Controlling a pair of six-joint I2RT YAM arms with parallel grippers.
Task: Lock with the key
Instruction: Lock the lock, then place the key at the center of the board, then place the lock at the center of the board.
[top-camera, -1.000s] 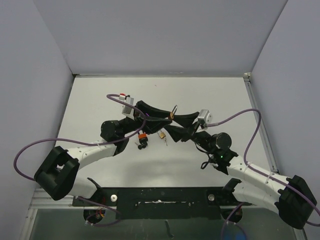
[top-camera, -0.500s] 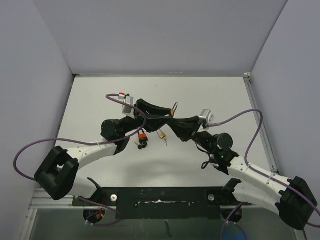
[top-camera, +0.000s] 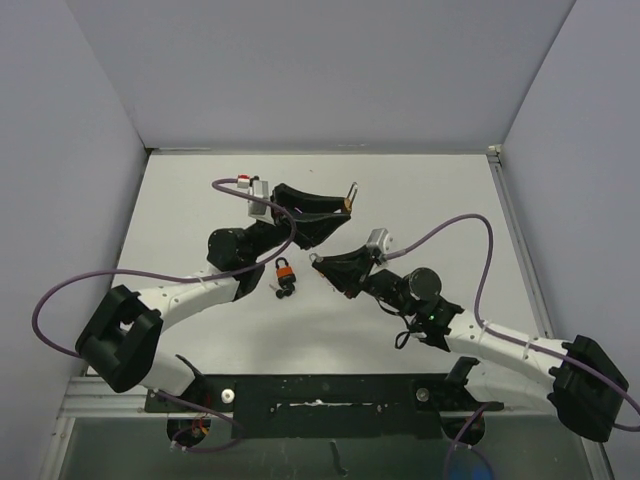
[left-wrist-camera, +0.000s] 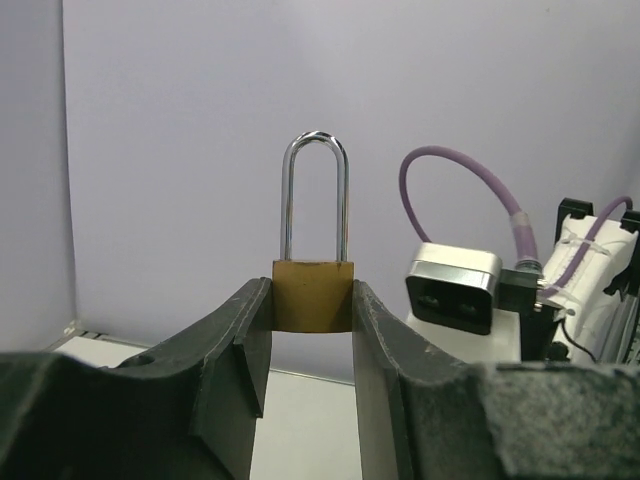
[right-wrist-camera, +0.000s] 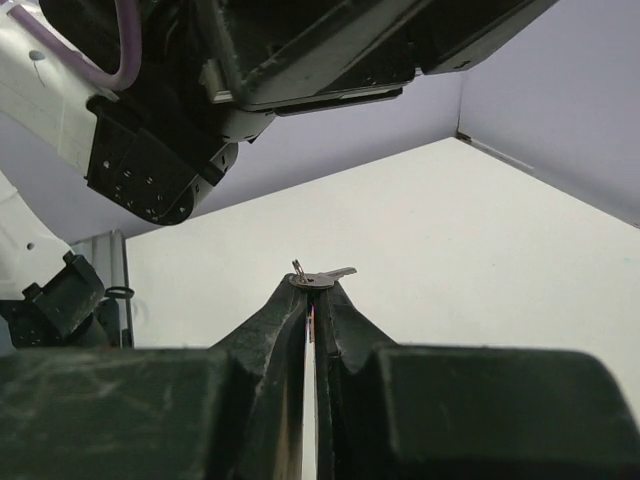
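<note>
The left claw (left-wrist-camera: 312, 300) is clenched on the brass body of the padlock (left-wrist-camera: 313, 290), held up off the table (top-camera: 430, 190) with its loop upright, probably so the underside can be reached. The right claw (right-wrist-camera: 312, 298) pinches the key (right-wrist-camera: 325, 276) by its head, blade lying sideways, nearer than the padlock and not touching it. A second, orange lock (top-camera: 285, 270) lies on the table to the left

My left gripper (left-wrist-camera: 312, 308) clamps the padlock (left-wrist-camera: 313, 292) between its fingertips; my right gripper (right-wrist-camera: 312, 293) pinches the key (right-wrist-camera: 320, 278) at its tips, jaws nearly touching.
</note>
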